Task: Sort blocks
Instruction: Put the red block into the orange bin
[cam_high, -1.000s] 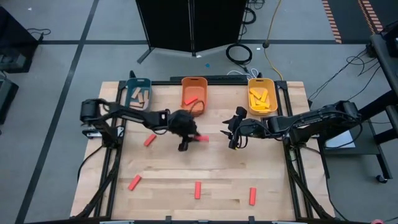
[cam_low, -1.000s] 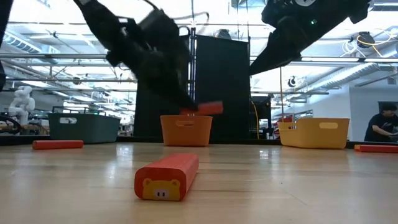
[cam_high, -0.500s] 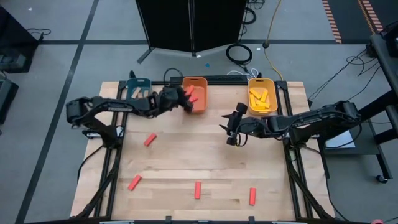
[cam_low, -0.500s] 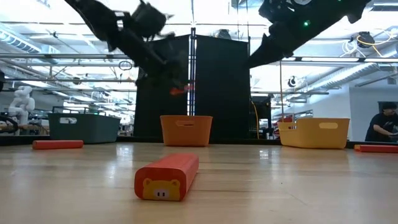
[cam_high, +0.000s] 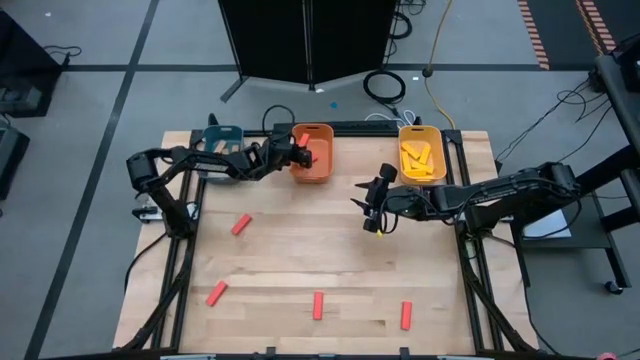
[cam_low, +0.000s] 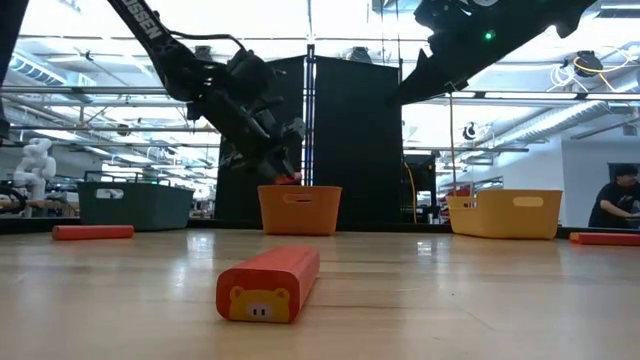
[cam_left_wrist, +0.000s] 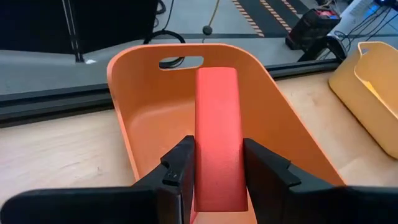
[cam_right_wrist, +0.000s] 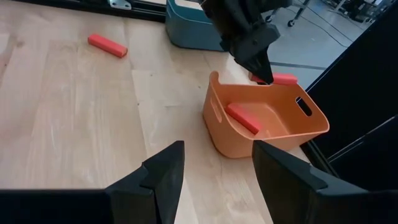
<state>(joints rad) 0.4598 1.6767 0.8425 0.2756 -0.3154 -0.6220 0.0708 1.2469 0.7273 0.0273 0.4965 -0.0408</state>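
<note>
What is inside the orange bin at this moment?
One red block lies on the floor of the orange bin. The left gripper holds a second red block above the bin, unreleased. That block and the near wall hide part of the floor.

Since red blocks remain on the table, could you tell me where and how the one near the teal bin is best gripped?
The red block lies flat and diagonal on bare wood. Probably come straight down and pinch mid-length across its narrow width, fingers turned square to its long sides.
</note>
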